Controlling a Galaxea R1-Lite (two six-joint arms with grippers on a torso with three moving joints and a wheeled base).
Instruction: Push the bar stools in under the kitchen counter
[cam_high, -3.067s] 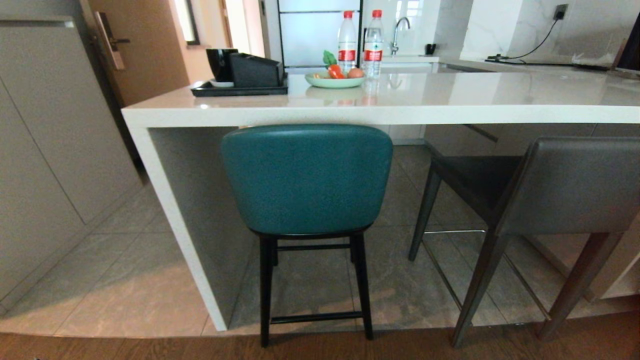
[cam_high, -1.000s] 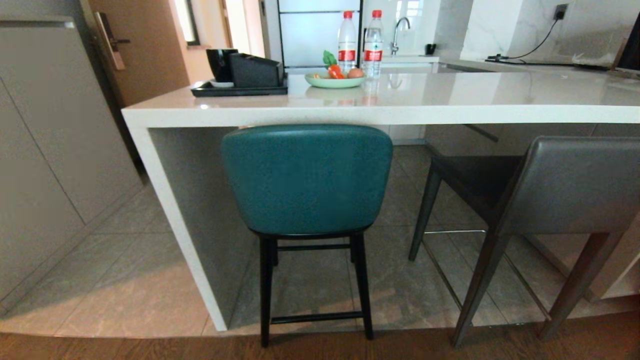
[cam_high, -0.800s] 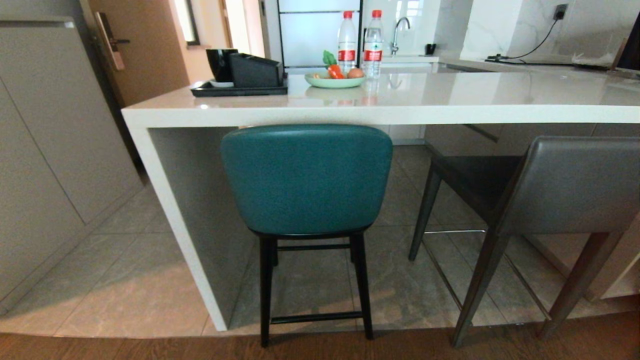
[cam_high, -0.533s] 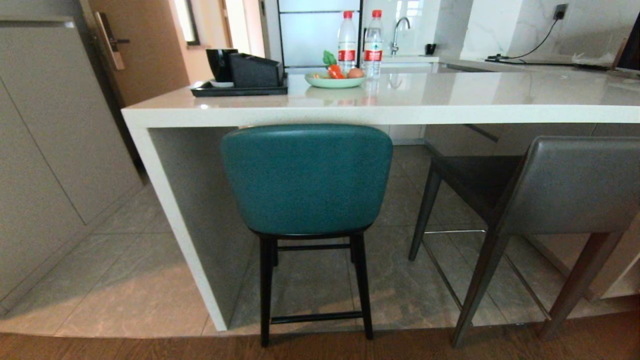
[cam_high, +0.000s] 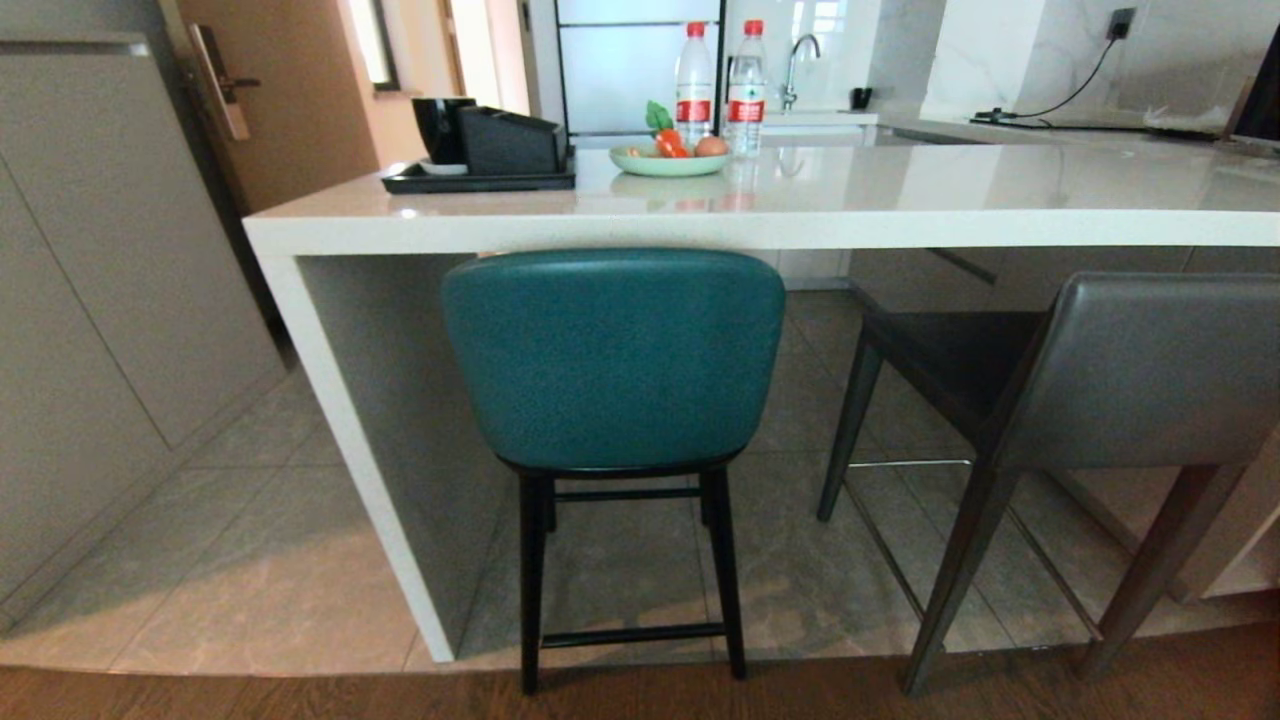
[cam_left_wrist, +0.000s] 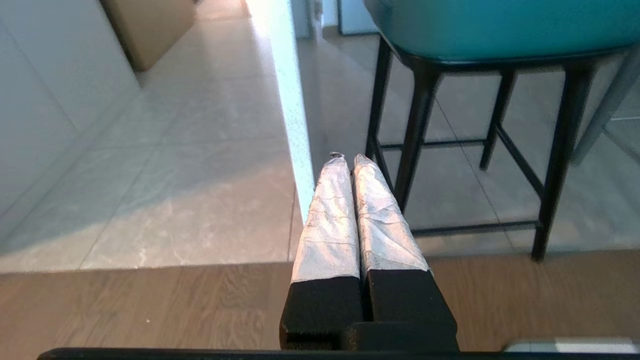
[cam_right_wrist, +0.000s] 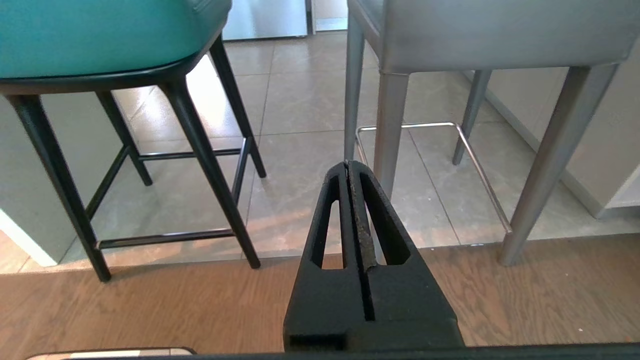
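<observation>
Head view shows both stools w/ backs on my side of the long glossy white stone counter (cam_high: 900, 215): the curved teal leather stool on thin black legs (cam_high: 614, 360) sits dead ahead, its back just at the slab edge, beside the white end leg; the boxy dark-grey leather stool on grey legs (cam_high: 1130, 375) stands to the right, angled, seat only partly under.

Neither arm shows in that view. My left claw (cam_left_wrist: 348, 159) hangs low over the wood floor near the teal stool's legs, taped fingers pressed together, holding nothing. My right claw (cam_right_wrist: 348, 164) is low too, between the two stools, jaws closed on nothing.

Judgement: closed tips suit pushing. I'd raise an arm to mid-back height, press flat and centred so the stool doesn't twist or tip, go slow over the wood-to-tile seam, and square up the grey one first.
</observation>
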